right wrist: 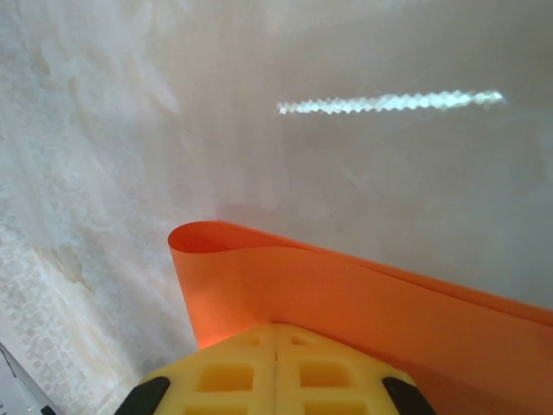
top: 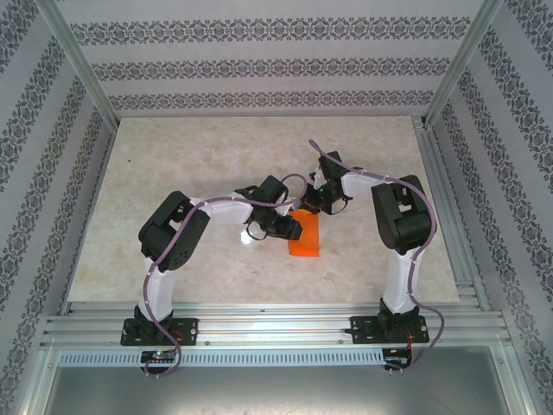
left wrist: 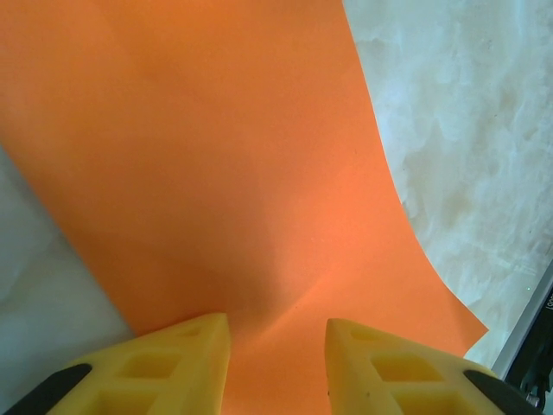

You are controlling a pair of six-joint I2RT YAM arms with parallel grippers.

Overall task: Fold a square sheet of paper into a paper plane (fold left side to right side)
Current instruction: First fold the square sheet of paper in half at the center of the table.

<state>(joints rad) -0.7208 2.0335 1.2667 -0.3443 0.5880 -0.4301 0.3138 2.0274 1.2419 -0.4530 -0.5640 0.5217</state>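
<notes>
The square sheet of paper point(top: 307, 235) lies on the bench point(top: 216, 156) at the middle of the overhead frame, between the two wrists, already doubled over into a narrow strip. It looks thin, light and limp: in the right wrist view it rises in a soft rounded loop with no crease in it, and in the left wrist view it dips in a shallow dimple near the fingertips. It will likely slide on the smooth bench and spring open if let go, and a hard pinch would dent it.

The right gripper point(right wrist: 275, 330) has its jaws clenched at the bottom centre of its frame, apparently on the paper's layered edge beside the loop. The left gripper point(left wrist: 276, 333) has its jaws released, parted over the flat orange surface.

Best hold, I judge: a light pinch at a free edge or corner, both layers together, away from the intended crease.
</notes>
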